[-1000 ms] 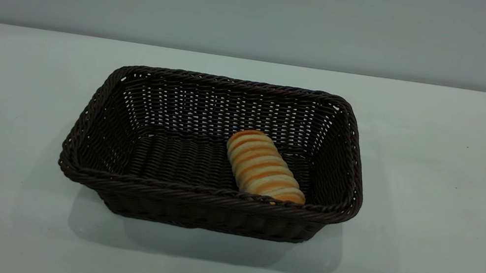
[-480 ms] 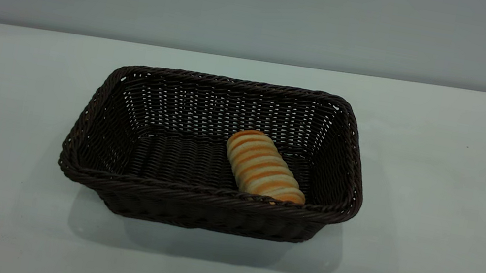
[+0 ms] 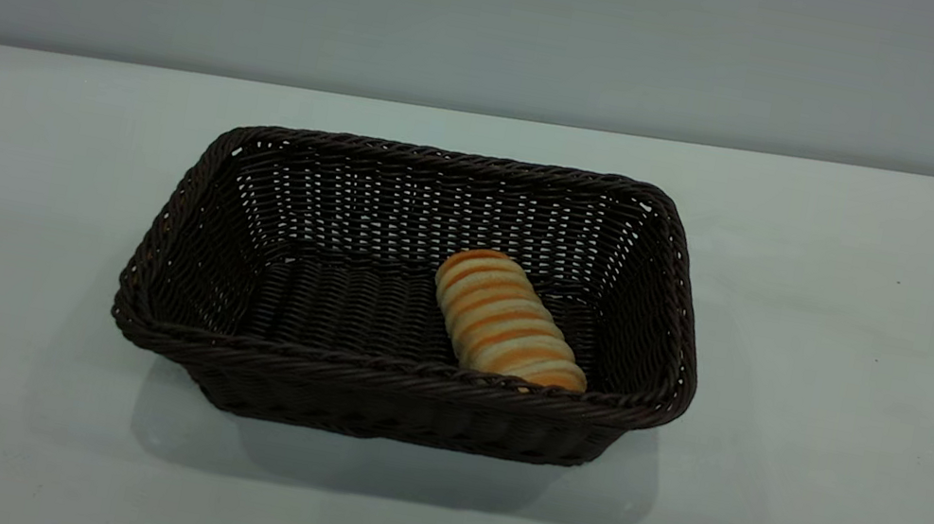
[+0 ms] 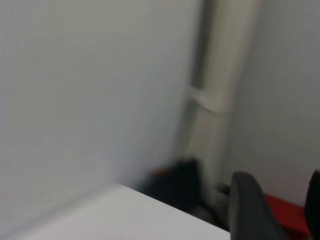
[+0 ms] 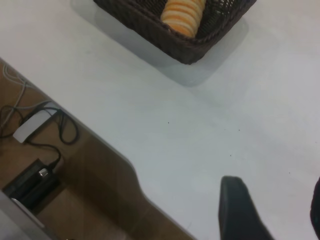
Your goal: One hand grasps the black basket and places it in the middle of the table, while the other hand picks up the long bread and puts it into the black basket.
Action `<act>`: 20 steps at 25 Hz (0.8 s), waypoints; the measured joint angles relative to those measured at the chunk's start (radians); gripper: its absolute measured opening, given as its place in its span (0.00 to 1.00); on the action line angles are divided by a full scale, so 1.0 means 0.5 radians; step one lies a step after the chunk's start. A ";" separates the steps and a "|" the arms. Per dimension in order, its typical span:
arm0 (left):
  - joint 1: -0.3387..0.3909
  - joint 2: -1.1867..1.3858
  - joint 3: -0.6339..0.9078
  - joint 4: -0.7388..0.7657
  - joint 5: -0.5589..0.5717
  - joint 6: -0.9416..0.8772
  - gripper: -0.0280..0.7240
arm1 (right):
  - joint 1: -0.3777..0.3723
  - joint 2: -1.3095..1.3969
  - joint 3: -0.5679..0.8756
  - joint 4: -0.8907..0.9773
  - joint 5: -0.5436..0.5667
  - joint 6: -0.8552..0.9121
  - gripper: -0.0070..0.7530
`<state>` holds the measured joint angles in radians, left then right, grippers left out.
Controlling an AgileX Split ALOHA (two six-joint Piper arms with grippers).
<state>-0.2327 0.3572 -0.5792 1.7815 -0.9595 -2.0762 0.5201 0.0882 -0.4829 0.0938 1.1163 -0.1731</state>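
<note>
The black basket (image 3: 398,380) stands in the middle of the white table (image 3: 839,385). The long bread (image 3: 507,319) lies inside it on the right side of the floor, one end against the near wall. No arm shows in the exterior view. In the right wrist view the basket's corner (image 5: 190,47) and the bread (image 5: 184,14) lie far off, and my right gripper (image 5: 277,212) hangs open over bare table near its edge, holding nothing. My left gripper (image 4: 280,212) is open too, with nothing in it, and faces a wall past a table corner.
Beyond the table edge in the right wrist view is a brown floor with a white adapter (image 5: 31,125), cables and a black box (image 5: 30,182). The left wrist view shows a pale pipe (image 4: 220,90) and something red (image 4: 285,212) behind the fingers.
</note>
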 joint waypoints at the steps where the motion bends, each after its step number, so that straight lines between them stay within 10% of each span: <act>1: 0.000 0.000 0.000 0.002 -0.169 -0.037 0.48 | 0.000 0.000 0.000 0.000 0.000 0.000 0.45; 5: 0.000 -0.011 0.000 0.004 -0.540 -0.076 0.39 | 0.000 0.000 0.000 0.000 0.000 0.000 0.45; 20: 0.000 -0.044 0.364 0.004 -0.570 -0.038 0.38 | 0.000 0.000 0.000 0.003 0.004 0.000 0.45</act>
<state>-0.2327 0.3352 -0.3973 1.7835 -1.2445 -2.0950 0.5201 0.0882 -0.4829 0.0956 1.1180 -0.1731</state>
